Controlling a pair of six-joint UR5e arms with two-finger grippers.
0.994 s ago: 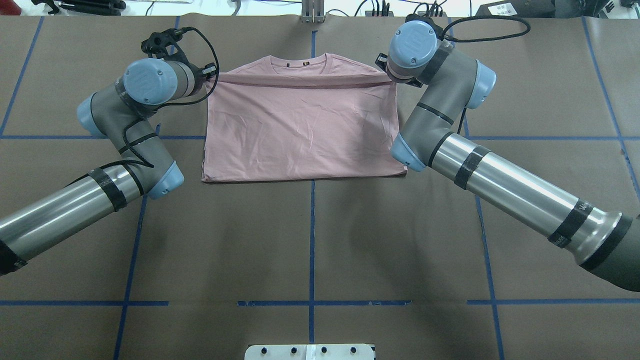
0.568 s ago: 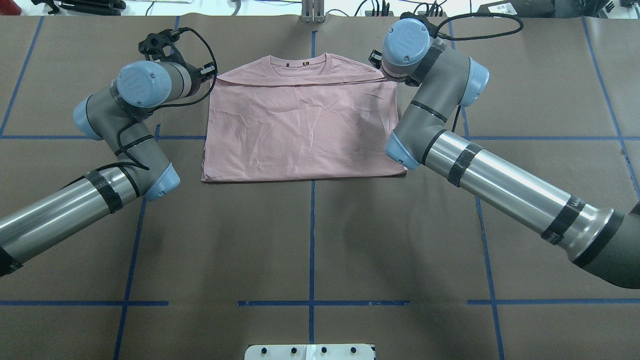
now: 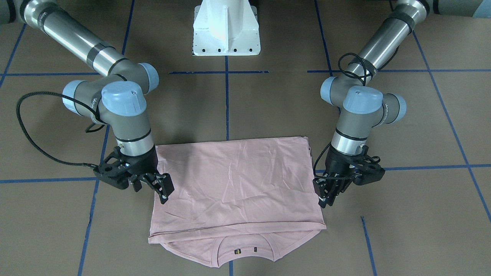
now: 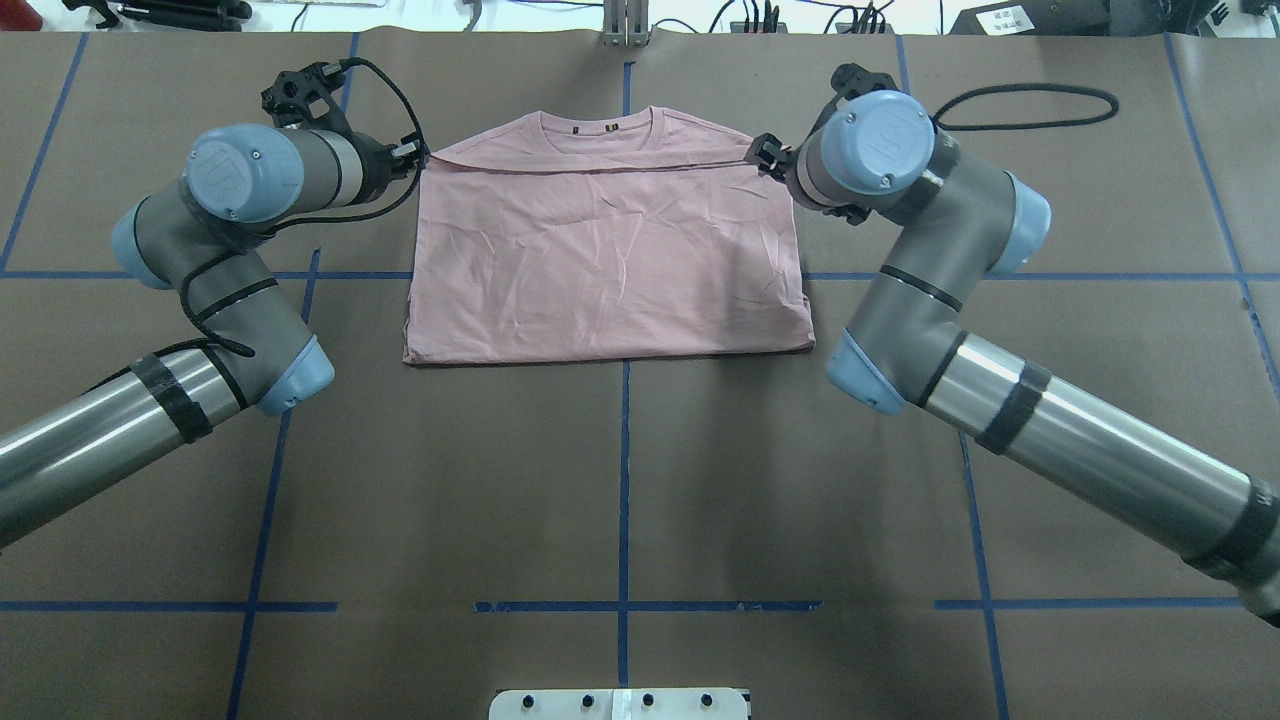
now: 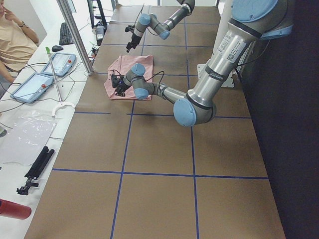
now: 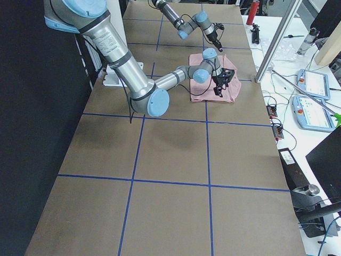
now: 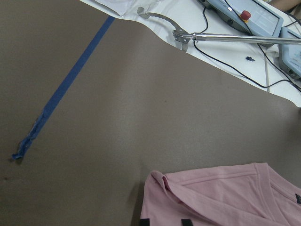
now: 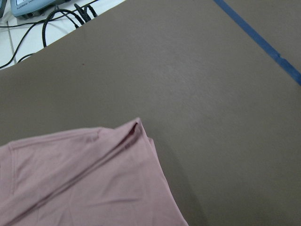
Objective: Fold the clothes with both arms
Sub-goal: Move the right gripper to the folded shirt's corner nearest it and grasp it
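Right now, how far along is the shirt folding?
Done: the pink T-shirt is folded once, hem laid up near the shoulders, collar peeking out. In hand: nothing; the left pincer and right pincer look open at the fold's two ends, and the cloth lies flat on the table. Left: probably more folds to make a smaller bundle.

Bright, even overhead light. Soft diffuse shadows fall beneath both arms on the brown counter (image 4: 450, 480). Mild glare streaks the right arm (image 4: 1100, 470) and the left arm (image 4: 80, 450). Side views go near-black along the robot edge. Wrist views are sharp on the T-shirt (image 8: 84, 179); the white desk (image 7: 221, 19) is blown out.
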